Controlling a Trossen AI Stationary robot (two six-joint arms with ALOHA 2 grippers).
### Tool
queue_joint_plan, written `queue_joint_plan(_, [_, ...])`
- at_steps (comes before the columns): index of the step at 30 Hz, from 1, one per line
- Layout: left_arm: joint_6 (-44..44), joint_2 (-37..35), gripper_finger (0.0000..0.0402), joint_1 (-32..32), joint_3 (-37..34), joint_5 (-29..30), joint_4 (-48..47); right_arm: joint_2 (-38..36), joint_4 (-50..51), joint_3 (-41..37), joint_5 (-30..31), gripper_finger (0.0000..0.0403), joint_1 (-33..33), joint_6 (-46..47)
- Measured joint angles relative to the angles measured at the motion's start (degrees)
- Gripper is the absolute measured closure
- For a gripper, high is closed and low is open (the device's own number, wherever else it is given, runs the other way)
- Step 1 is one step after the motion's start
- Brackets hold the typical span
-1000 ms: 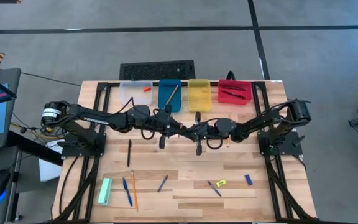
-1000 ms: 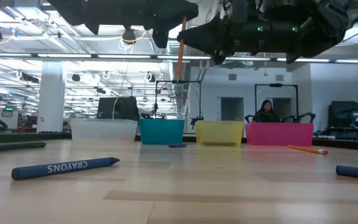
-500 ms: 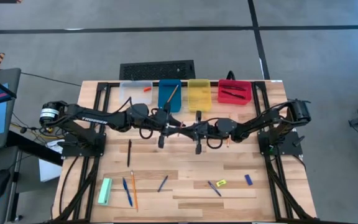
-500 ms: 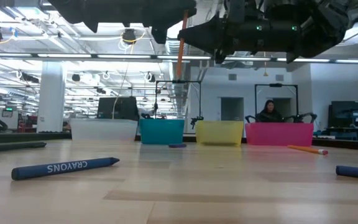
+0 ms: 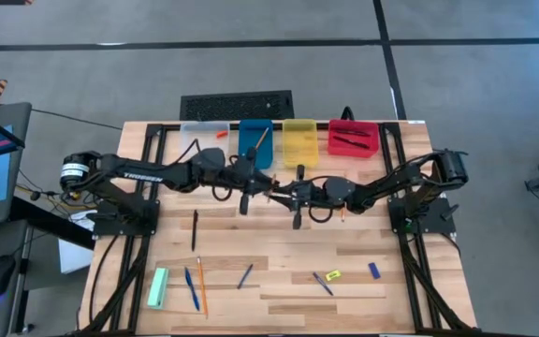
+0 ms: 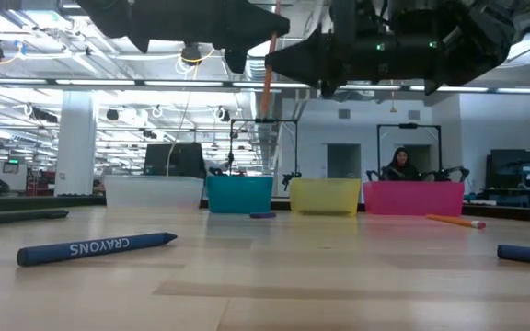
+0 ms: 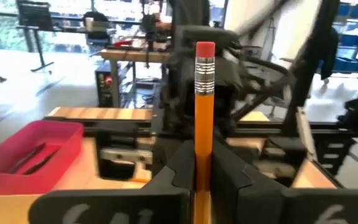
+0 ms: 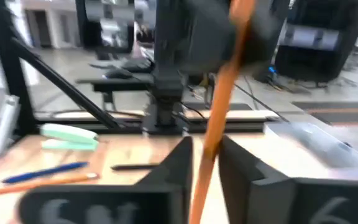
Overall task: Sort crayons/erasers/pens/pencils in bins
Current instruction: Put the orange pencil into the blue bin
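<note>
Since the earlier frames the left arm has been shifted slightly toward the blue bin [image 5: 244, 150], its jaws have been closed on the pencil [image 7: 204, 112], and the right jaws have been loosened.

The left gripper [image 7: 202, 158] is clamped narrow on the pencil's shaft, which is held upright with the eraser end up. The right gripper [image 8: 205, 152] is seen with its fingers slightly parted and the same pencil passing between them, apparently no longer pinched. Both grippers are met in mid-air, just on the table side of the blue bin. The pencil's free end is seen against the wood from above.

A hand-over from right to left is judged to be the step in hand. Next, the right fingers would need to be drawn clear without the shaft being knocked. The pencil could then be carried to its bin and lowered along the bin's length. The bin meant for pencils seems to be the blue one.

To one side of the blue bin stands the clear bin [image 5: 195, 139] with an orange-red eraser [image 5: 220, 134] in it. To the other side stand the yellow bin [image 5: 299, 148] and then the red bin [image 5: 368, 148], in which dark pens [image 5: 349, 137] are laid. More sticks and erasers are left well apart from the blue bin, toward the table's opposite edge.

"CRAYONS" can be read on a dark blue crayon [image 6: 95, 247] lying on the wood. White lettering on the left arm can be read as "TROSSEN".
</note>
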State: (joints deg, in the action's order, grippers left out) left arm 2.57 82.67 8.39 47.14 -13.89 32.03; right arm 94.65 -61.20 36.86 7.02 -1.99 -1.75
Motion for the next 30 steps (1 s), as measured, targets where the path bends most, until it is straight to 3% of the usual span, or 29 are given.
queue_joint_plan(3, [-1.25, 0.0, 0.0392, 1.95, 2.57, 0.04, -4.74, 0.0, 2.46, 0.0, 3.31, 0.0271, 0.31, -0.54])
queue_joint_plan(8, [-4.94, 0.0, 0.0392, 5.13, 7.12, 0.32, -13.8, 0.0, 6.58, 0.0, 3.9, 0.0202, 1.83, 0.16])
queue_joint_plan(14, [-7.38, 0.0, 0.0392, 8.38, 10.21, 0.03, -18.77, 0.0, 8.59, 0.0, 3.85, 0.0169, 2.54, 0.16])
queue_joint_plan(19, [-8.16, 0.0, 0.0392, 12.27, 10.47, 1.32, -23.45, -0.51, 13.69, -0.02, 3.87, 0.0219, 2.43, -3.13])
queue_joint_plan(23, [-8.41, 0.0, 0.0392, 16.36, 10.47, 5.36, -26.58, -2.41, 19.79, -0.4, 5.15, 0.0301, 2.42, -4.68])
queue_joint_plan(27, [-7.83, 0.07, 0.0392, 22.11, 10.44, 8.57, -29.79, -4.49, 19.81, -3.18, 5.25, 0.0382, 3.26, -5.86])
queue_joint_plan(30, [-6.08, 1.42, 0.0392, 25.45, 10.92, 7.56, -30.76, -5.45, 16.86, -5.8, 5.24, 0.0393, 4.12, -5.84])
